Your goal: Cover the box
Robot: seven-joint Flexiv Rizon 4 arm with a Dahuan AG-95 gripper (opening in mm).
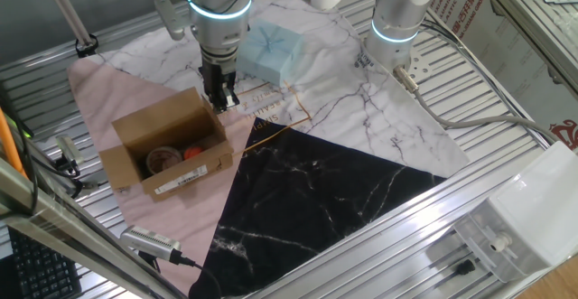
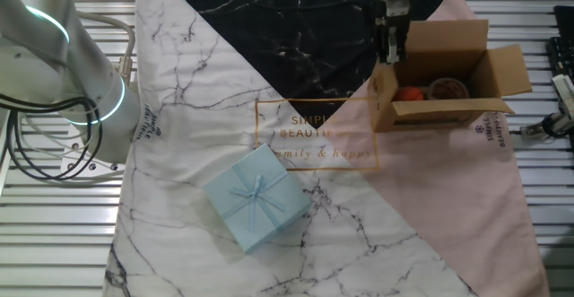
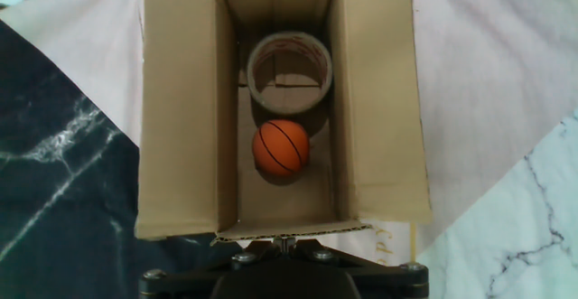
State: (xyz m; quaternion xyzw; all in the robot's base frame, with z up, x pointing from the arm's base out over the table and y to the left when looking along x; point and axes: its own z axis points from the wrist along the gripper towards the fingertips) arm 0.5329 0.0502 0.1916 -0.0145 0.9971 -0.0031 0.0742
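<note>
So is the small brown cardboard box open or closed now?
Open. The small brown cardboard box has its flaps spread outward, and the orange ball and tape roll inside are visible.

Open box [image 3: 181, 109] (ball [image 3: 281, 146], tape roll [image 3: 289, 71])

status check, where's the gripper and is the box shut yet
Gripper at one short end of the box, holding nothing visible, jaws closed. Box flaps not closed; small basketball and tape roll inside. Blue gift box well apart, nothing blocking the flaps.

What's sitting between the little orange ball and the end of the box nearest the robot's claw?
Nothing: in the hand view, only bare cardboard floor separates the ball from that end of the box.
</note>
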